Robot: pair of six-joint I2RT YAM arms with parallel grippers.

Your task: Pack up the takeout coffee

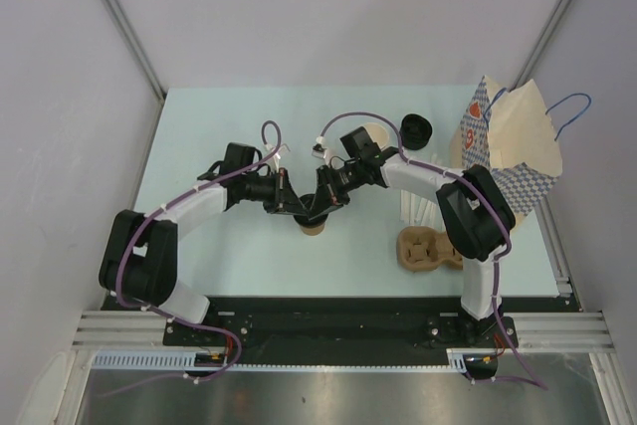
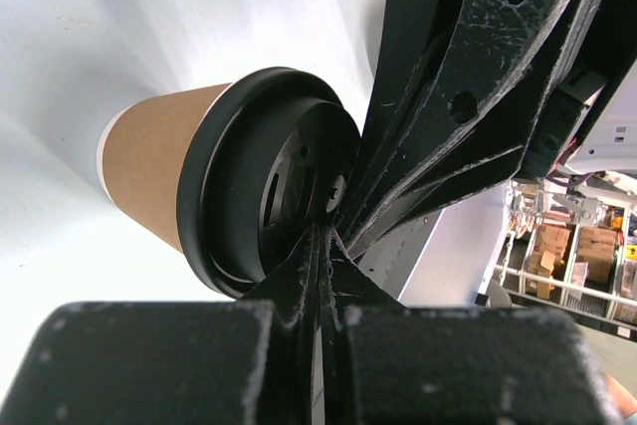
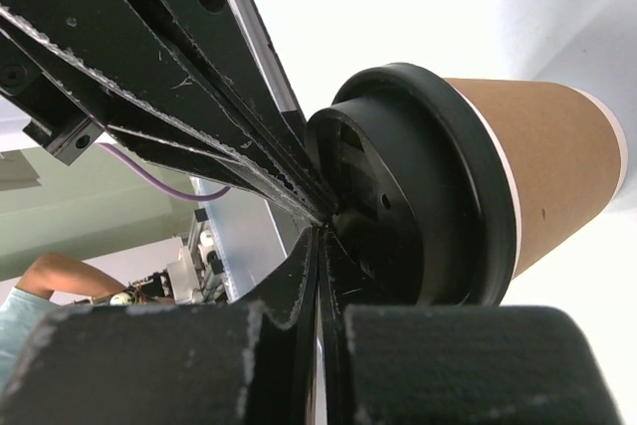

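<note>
At the middle of the worktop (image 1: 249,266), the coffee cup (image 1: 314,228) stands under both arms; the left jaws and the right jaws are each pressed together, tips meeting on its black lid (image 2: 269,186), the paper bag (image 1: 523,151) well apart at right
</note>
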